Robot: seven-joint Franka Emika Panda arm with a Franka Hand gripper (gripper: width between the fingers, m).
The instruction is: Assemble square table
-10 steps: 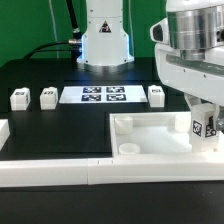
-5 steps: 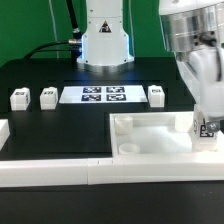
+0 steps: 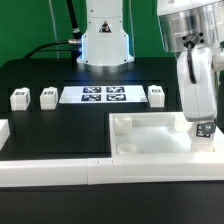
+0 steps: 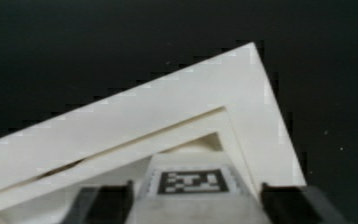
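The square table top (image 3: 150,123) is a white tray with a raised rim at the exterior view's front right, with a round socket (image 3: 128,148) in its near corner. My gripper (image 3: 203,124) hangs over the top's right corner, shut on a short white tagged leg (image 3: 205,129). In the wrist view the leg (image 4: 194,182) sits between the two dark fingers (image 4: 101,205), with the gripper (image 4: 194,208) above a pointed corner of the top (image 4: 229,95). Three more legs (image 3: 18,98) (image 3: 47,97) (image 3: 156,94) lie on the black table.
The marker board (image 3: 102,95) lies flat at the back middle, in front of the robot base (image 3: 105,40). Long white rails (image 3: 60,168) run along the front edge, with another white piece at the left edge (image 3: 3,128).
The wrist has turned with the leg held, and the leg has stayed in place, over the top's right corner. The loose legs have not moved.
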